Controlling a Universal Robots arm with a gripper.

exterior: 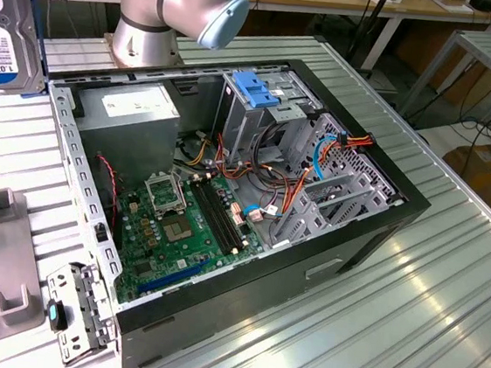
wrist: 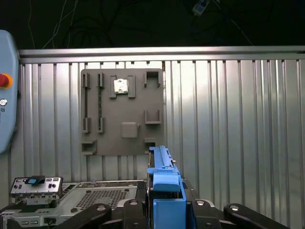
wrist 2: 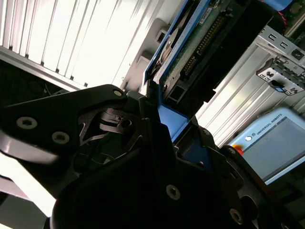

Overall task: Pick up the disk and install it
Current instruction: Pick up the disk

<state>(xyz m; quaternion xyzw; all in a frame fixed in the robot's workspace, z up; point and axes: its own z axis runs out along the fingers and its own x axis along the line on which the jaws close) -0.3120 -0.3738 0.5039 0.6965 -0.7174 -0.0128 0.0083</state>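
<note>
The disk point(exterior: 7, 27) hangs in the air at the exterior view's far left, above the table and well outside the computer case. It is a dark-grey drive with a blue rail along its edge. In the second wrist view, the disk point(wrist 2: 200, 47) shows its circuit-board underside and connector, and my gripper point(wrist 2: 167, 124) is shut on its blue rail. Seen edge-on in the first wrist view, the disk point(wrist: 164, 183) rises from between the black fingers of my gripper point(wrist: 167, 207).
The open computer case point(exterior: 382, 225) lies on the ribbed metal table with its motherboard point(exterior: 170, 229) exposed. A drive cage with a pale-blue latch plate point(exterior: 255, 88) sits at its far side. A grey fixture plate point(wrist: 121, 112) and a metal bracket point(exterior: 74, 307) lie beside the case. A pendant point(wrist 2: 271, 143) rests nearby.
</note>
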